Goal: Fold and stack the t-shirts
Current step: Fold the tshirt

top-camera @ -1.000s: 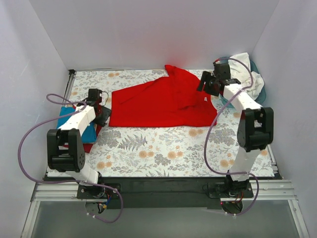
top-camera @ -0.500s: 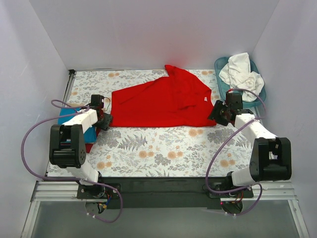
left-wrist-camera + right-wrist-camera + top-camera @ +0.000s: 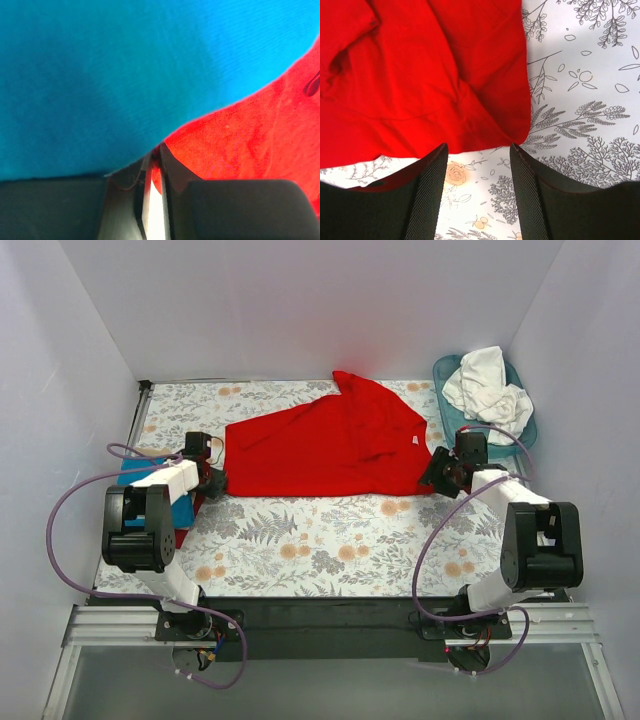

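Observation:
A bright red t-shirt [image 3: 330, 445] lies spread across the middle of the table. My left gripper [image 3: 215, 481] sits at its near left corner. In the left wrist view the jaws [image 3: 156, 157] stand almost together with a sliver of red cloth [image 3: 250, 135] pinched between them, and turquoise t-shirt cloth [image 3: 125, 75] fills the view above. That turquoise t-shirt [image 3: 133, 476] lies under the left arm. My right gripper [image 3: 438, 474] is open, low at the shirt's near right corner. Its fingers [image 3: 432, 172] frame bare table cloth just short of the red hem [image 3: 485, 135]. White t-shirts [image 3: 488, 388] lie heaped at the back right.
A teal basket [image 3: 443, 368] holds the white heap at the back right corner. The floral table cloth [image 3: 330, 540] covers the table. A strip of red cloth [image 3: 178, 537] shows under the turquoise shirt at the left edge. White walls close in on three sides.
The right arm has swung from beside the basket down to the red shirt's near right corner. The left gripper has closed at the shirt's near left corner.

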You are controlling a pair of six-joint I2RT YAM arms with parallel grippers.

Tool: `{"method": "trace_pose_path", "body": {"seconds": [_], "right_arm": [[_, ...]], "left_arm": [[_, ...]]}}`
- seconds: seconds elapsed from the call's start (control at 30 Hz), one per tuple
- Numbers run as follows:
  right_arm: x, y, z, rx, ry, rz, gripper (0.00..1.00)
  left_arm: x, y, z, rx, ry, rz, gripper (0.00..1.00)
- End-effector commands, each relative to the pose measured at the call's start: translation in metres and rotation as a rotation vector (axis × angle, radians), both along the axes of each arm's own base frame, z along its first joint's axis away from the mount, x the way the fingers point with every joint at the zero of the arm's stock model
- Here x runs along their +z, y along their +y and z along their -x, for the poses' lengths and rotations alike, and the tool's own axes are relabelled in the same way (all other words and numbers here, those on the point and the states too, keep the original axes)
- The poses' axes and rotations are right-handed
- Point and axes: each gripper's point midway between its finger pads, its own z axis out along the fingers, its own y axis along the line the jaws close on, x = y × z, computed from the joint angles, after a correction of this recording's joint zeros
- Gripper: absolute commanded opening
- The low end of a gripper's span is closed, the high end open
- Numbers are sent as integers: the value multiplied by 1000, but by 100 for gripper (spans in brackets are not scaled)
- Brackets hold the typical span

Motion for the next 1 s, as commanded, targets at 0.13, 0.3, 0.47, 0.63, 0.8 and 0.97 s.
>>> {"method": "trace_pose_path", "body": {"seconds": [0.13,0.3,0.47,0.63,0.8,0.97], "right_arm": [[-14,-15,-15,-44,-5,47,58],[-20,-16,-18,-45,8,47,56],[-17,-21,-14,-55,-1,71,56],[-22,-23,-12,-52,15,79,56],[-27,-21,-17,-45,25,69,54],[-25,-18,-21,-37,19,55,33]], "left_arm": [[-6,2,1,2,33,-15,0],[-8,2,1,1,43,-13,0],[-7,4,1,0,46,-26,0],[-7,4,4,1,54,-29,0],[-8,5,3,-3,55,-32,0],[-9,5,4,-8,60,-34,0]]}}
